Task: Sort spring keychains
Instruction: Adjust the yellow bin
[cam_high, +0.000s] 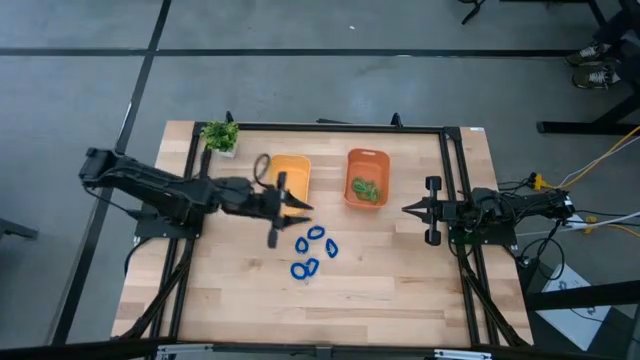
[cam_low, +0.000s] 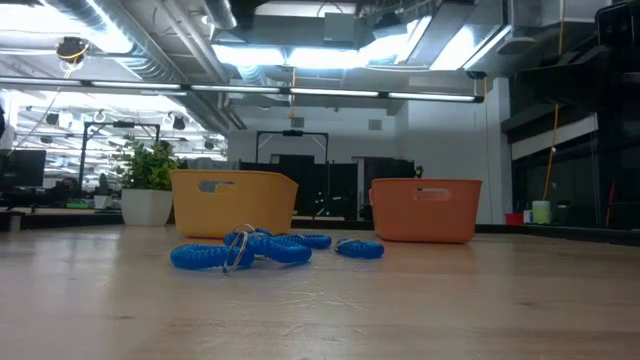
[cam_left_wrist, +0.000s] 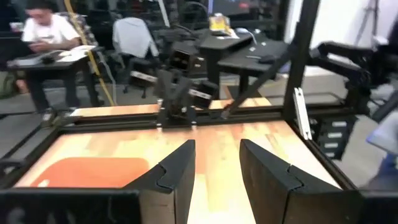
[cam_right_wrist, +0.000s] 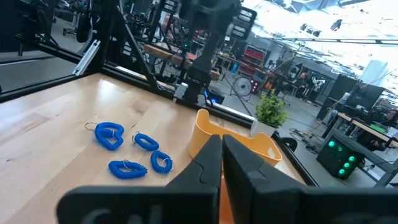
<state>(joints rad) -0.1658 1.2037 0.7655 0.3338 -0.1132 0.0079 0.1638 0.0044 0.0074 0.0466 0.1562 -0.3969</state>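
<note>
Several bright blue spring keychains (cam_high: 314, 251) lie in a loose cluster on the wooden table, near the middle; they also show in the low view (cam_low: 268, 249) and the right wrist view (cam_right_wrist: 129, 154). Green keychains (cam_high: 365, 189) lie inside the orange bin (cam_high: 367, 160). My left gripper (cam_high: 297, 207) is open and hovers just off the near edge of the yellow bin (cam_high: 291, 170), above and left of the blue cluster; nothing shows between its fingers (cam_left_wrist: 216, 168). My right gripper (cam_high: 408, 210) is shut (cam_right_wrist: 221, 147) and waits to the right of the orange bin.
A small potted plant (cam_high: 220, 136) stands at the table's far left corner. The yellow bin (cam_low: 234, 201) and the orange bin (cam_low: 425, 208) stand side by side along the far half. Black frame rails (cam_high: 455, 200) run along the table's sides. A person sits beyond the table (cam_left_wrist: 42, 28).
</note>
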